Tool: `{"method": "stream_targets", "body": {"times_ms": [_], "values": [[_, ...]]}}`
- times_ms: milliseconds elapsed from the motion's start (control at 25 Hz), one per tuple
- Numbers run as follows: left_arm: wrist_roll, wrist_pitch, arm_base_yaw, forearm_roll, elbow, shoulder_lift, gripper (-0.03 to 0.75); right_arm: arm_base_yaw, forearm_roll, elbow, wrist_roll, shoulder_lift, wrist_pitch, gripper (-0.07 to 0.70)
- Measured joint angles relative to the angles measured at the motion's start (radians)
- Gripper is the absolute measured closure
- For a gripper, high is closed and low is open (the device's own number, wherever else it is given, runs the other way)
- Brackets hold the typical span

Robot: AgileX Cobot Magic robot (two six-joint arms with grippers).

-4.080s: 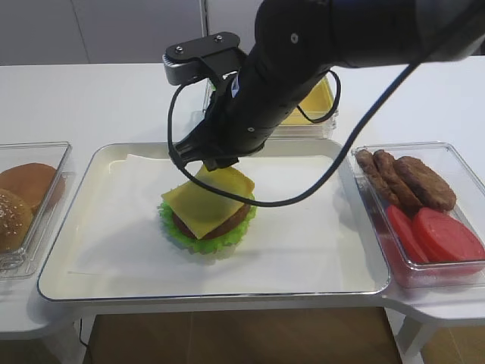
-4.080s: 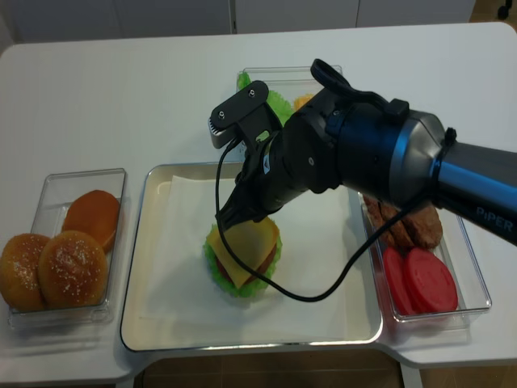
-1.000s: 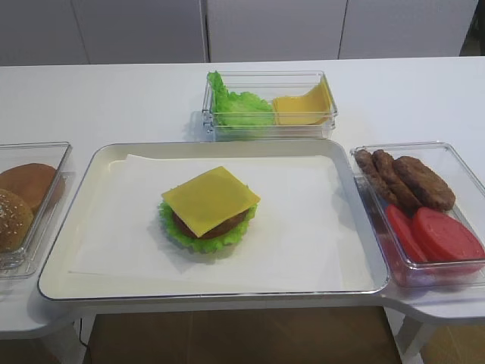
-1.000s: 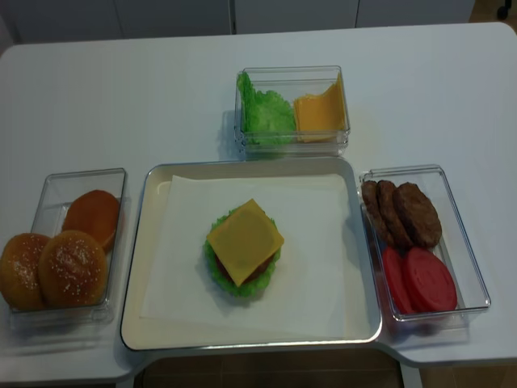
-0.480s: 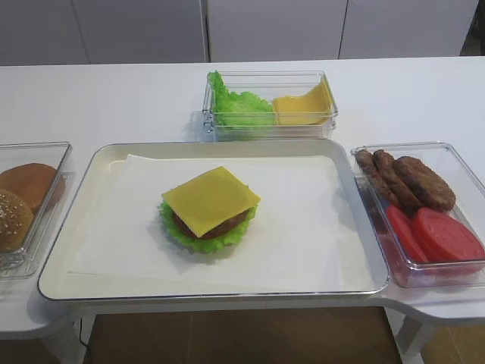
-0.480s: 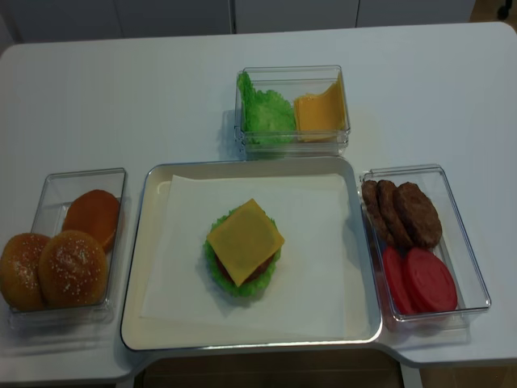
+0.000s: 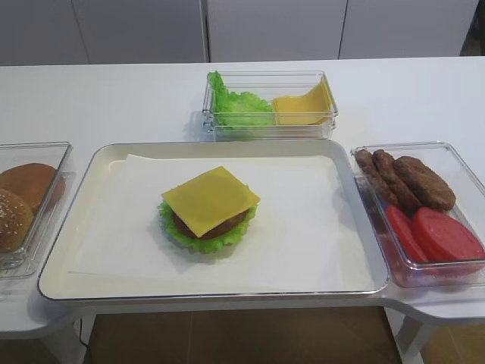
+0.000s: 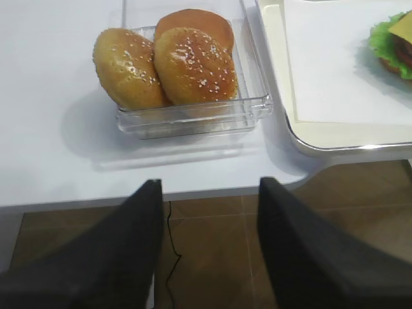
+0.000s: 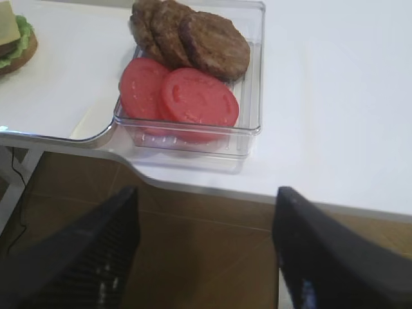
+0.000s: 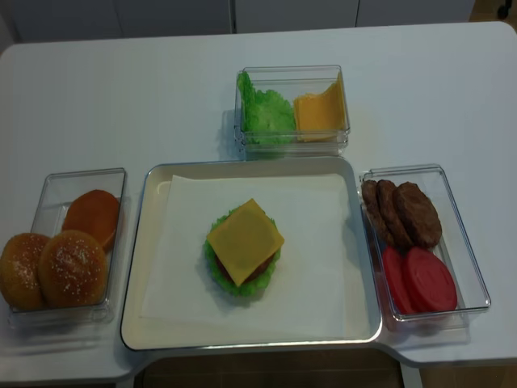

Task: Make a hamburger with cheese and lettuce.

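stack: cheese lies on patty over lettuce, hamburger mid-tray on paper | right hand spread wide, empty, off worktop edge | left hand parted, empty, near buns | progress: cheese and lettuce placed; no bun on stack

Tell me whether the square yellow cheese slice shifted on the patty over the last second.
No. The cheese slice keeps the same corners over the lettuce, same spot on the tray.
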Motion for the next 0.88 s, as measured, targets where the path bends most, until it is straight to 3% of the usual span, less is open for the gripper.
{"method": "stream_targets", "body": {"times_ms": [160,720,880], "values": [[0.0,0.0,0.0,0.0,0.0,0.0,0.358,0.0,-0.002,0.024,-0.002,0.0,-0.034,0.143],[0.0,0.0,0.0,0.0,0.0,0.0,0.358,-0.004,-0.002,0.024,-0.002,-0.04,-0.037,0.203],[0.0,0.0,-0.001,0.0,0.0,0.0,0.358,-0.069,-0.002,0.024,-0.002,-0.04,-0.037,0.232]]}}
